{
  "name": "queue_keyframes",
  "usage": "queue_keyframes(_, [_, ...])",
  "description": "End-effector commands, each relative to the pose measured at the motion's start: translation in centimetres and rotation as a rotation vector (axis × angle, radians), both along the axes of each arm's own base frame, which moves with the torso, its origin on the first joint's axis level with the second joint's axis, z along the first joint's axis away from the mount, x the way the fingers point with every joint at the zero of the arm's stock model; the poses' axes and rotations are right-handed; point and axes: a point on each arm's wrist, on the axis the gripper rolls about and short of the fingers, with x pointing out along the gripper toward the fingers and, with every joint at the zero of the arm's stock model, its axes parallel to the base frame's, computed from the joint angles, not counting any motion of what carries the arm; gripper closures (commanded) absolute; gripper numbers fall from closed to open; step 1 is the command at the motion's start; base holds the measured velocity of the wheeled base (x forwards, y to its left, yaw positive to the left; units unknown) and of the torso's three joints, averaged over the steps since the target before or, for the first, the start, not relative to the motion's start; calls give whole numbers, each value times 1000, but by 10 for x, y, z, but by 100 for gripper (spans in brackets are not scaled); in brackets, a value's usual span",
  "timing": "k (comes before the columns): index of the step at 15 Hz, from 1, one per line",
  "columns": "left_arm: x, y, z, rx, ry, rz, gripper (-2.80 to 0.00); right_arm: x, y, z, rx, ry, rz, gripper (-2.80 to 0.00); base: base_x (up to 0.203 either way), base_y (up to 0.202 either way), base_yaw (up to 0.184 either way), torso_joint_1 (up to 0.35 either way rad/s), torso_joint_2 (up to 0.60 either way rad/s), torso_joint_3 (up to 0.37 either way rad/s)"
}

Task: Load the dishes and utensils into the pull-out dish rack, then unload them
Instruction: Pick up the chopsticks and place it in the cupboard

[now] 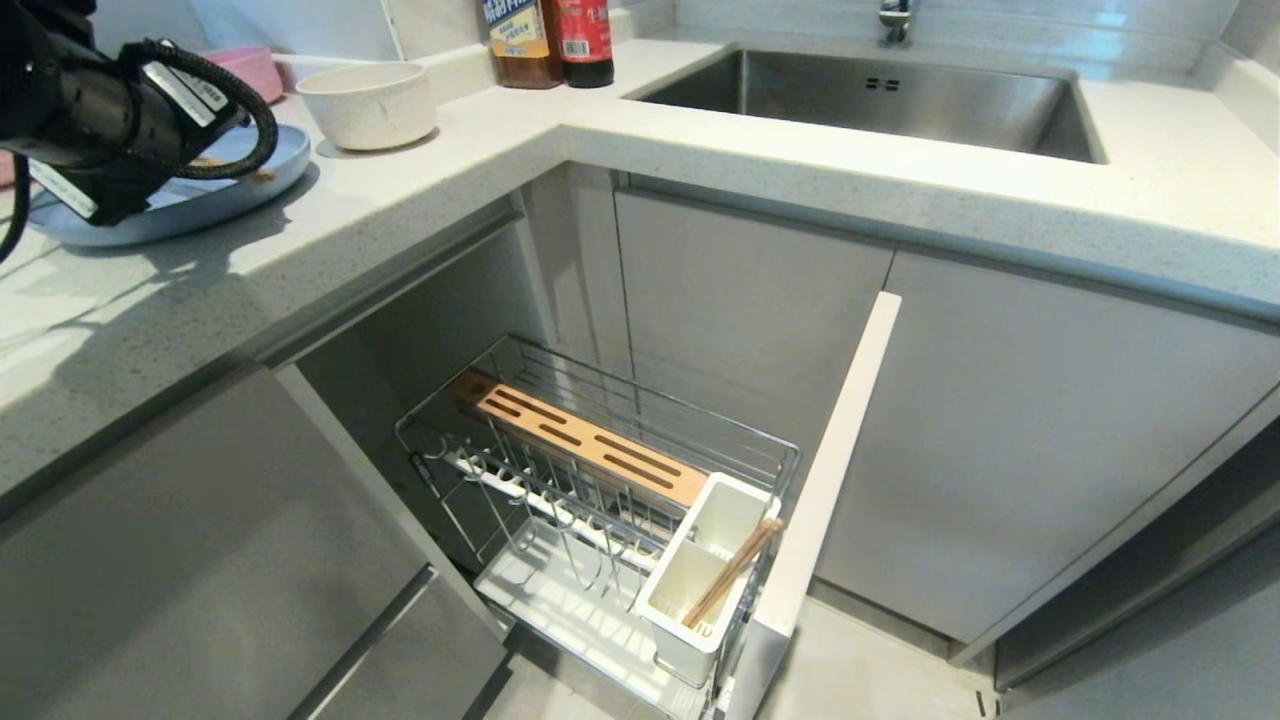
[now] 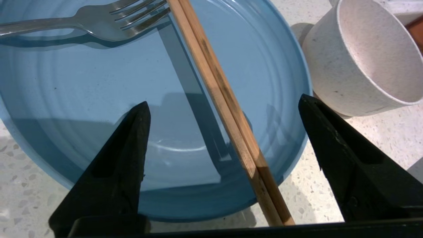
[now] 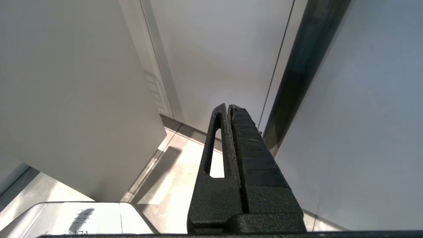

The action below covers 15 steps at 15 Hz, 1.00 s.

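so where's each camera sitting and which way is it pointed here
Head: looks down over the countertop and pull-out dish rack; left arm shows at upper left.
Left wrist: behind the open left gripper, looking down at the blue plate, chopsticks, fork, bowl.
Right wrist: behind the shut right gripper, facing cabinet panels.
Shared: head and left wrist show plate and bowl.

- In the head view the left arm (image 1: 110, 120) covers most of the light-blue plate (image 1: 270, 170), and its fingers are out of sight there
- The fork (image 2: 99, 19) runs off the left wrist view's edge, so its handle end is unseen
- The chopsticks on the plate (image 2: 228, 109) pass out of that view at both ends
- The off-white bowl (image 2: 363, 62) is cut by the same view's border
- The two bottles (image 1: 550, 40) on the worktop (image 1: 700, 160) lose their tops at the frame edge; their labels are too small to read
- The tap (image 1: 895, 18) shows only its base
- A pink dish (image 1: 250, 68) is half hidden behind the arm
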Motion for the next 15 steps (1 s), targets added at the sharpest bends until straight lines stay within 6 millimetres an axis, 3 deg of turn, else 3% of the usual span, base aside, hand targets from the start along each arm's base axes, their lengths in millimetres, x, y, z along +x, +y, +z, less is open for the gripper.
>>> queue_keyframes(1, [1,0,-1,-1,4,7,-280,0,0,0,0,2,0,0,0,0,0,0,0,0])
queue_keyframes(13, [6,0,-4,12,14,12,-280,0,0,0,0,2,0,0,0,0,0,0,0,0])
queue_keyframes(14, [7,0,-5,14,20,12,0,0,0,0,0,2,0,0,0,0,0,0,0,0])
queue_keyframes(15, [8,1,-5,15,22,16,0,0,0,0,0,2,0,0,0,0,0,0,0,0])
